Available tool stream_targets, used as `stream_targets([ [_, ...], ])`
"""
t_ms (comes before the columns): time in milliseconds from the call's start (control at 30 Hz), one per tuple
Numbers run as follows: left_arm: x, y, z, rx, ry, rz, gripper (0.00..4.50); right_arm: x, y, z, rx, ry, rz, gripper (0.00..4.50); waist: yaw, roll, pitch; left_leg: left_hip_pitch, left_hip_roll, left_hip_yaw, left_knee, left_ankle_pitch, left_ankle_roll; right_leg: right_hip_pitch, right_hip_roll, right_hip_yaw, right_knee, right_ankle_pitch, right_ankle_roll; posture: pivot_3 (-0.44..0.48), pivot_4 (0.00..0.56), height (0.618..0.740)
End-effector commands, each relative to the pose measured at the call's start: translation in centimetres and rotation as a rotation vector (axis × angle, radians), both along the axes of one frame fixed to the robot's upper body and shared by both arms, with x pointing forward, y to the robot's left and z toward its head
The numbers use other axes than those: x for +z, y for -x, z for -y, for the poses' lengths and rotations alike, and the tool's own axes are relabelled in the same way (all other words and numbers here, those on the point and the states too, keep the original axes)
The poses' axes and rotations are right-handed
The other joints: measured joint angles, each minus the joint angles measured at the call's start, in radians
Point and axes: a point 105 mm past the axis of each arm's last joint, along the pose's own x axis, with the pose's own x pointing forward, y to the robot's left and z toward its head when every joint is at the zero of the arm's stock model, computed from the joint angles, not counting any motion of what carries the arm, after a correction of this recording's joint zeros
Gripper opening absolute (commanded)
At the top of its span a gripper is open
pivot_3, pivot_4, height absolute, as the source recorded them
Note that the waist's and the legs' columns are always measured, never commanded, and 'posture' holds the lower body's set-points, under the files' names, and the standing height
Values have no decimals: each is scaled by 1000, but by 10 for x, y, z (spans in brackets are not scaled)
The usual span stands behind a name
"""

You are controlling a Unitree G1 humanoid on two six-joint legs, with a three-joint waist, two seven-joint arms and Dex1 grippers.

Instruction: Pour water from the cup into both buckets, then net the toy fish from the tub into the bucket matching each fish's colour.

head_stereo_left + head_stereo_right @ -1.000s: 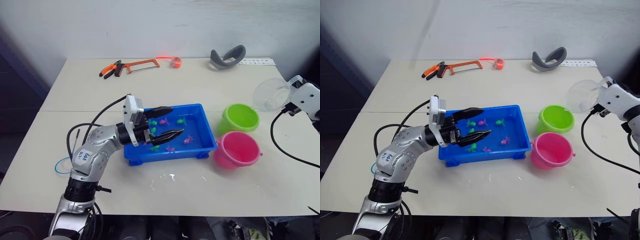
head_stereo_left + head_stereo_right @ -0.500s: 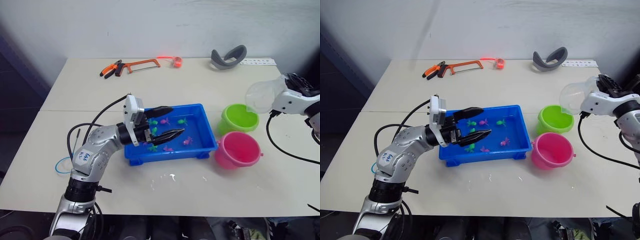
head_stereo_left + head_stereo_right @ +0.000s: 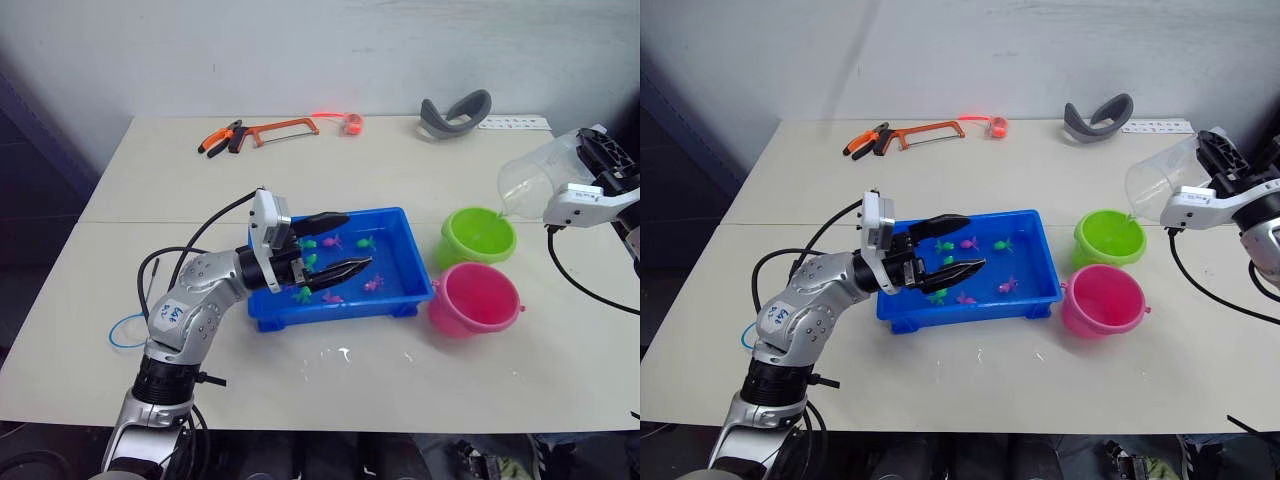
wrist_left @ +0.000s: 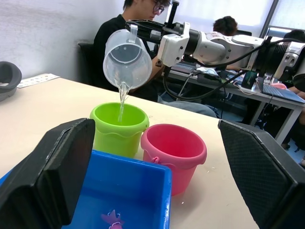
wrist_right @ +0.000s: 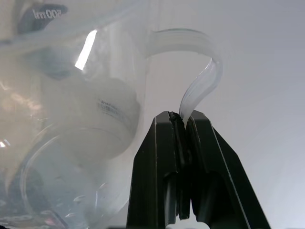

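The clear cup [image 3: 530, 185] is tilted over the lime green bucket [image 3: 478, 237], and a thin stream of water [image 4: 122, 98] runs from its spout into it. My right gripper [image 5: 181, 124] is shut on the cup's handle. The pink bucket [image 3: 474, 298] stands just in front of the green one. My left gripper [image 3: 357, 240] hovers open over the blue tub [image 3: 330, 309], holding nothing. Several tiny green and pink toy fish [image 3: 376, 284] lie in the tub. The net's blue hoop [image 3: 125, 330] lies at the table's left edge, partly behind my left arm.
An orange hacksaw and pliers [image 3: 262, 131], an orange roll [image 3: 352, 123], a grey curved piece [image 3: 455, 112] and a white strip [image 3: 515, 123] lie along the table's back. Water drops [image 3: 340, 353] dot the table before the tub. People [image 4: 143, 28] sit beyond the table's right end.
My right gripper has swung the cup round and tipped it spout-down over the green bucket, and water now runs out. The left arm has barely moved.
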Motion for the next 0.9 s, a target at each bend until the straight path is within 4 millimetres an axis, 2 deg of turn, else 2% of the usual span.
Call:
stream_targets([
  [33, 7, 6, 3, -20, 2, 50, 4500, 27, 9, 0, -9, 63, 99, 63, 1, 0, 0, 0, 0, 0, 0, 0, 0, 0, 0, 0, 0, 0, 0, 0, 150, 740],
  [233, 6, 5, 4, -26, 2, 53, 4500, 29, 11, -2, -5, 91, 106, 63, -2, 0, 0, 0, 0, 0, 0, 0, 0, 0, 0, 0, 0, 0, 0, 0, 150, 740],
  [333, 6, 5, 3, -28, 1, 54, 4500, 20, 9, 2, 7, -24, 67, 63, -1, 0, 0, 0, 0, 0, 0, 0, 0, 0, 0, 0, 0, 0, 0, 0, 150, 740],
  [500, 5, 7, 0, -29, -2, 55, 4500, -4, 7, 16, 39, -428, -58, 63, -1, -1, 1, 0, 0, 0, 0, 0, 0, 1, 0, 0, 0, 0, 0, 0, 150, 740],
  [633, 4, 8, -6, -37, -8, 59, 4500, -2, 16, 41, 38, -777, -41, 63, 0, -1, 1, 0, 0, -1, 0, 0, 0, 0, 0, -1, 0, 0, 0, 0, 150, 740],
  [733, 7, 11, -10, -61, -1, 68, 4500, -7, 25, 57, 112, -1126, -67, 63, 3, -1, 1, 0, 0, -1, 0, 0, 0, 1, 0, -1, 0, 0, 0, 0, 150, 740],
  [833, 14, 27, -13, -168, 45, 67, 4500, -22, 34, 68, 184, -1481, -120, 63, 6, -1, 1, 0, 0, -2, 0, 0, 0, 1, 0, -2, 0, 0, 0, 0, 150, 740],
  [900, 15, 37, -15, -230, 22, 77, 4500, -36, 41, 75, 173, -1647, -159, 63, 7, -1, 1, 0, 1, -2, 0, 0, 0, 1, 0, -2, 0, 0, 0, 0, 150, 740],
])
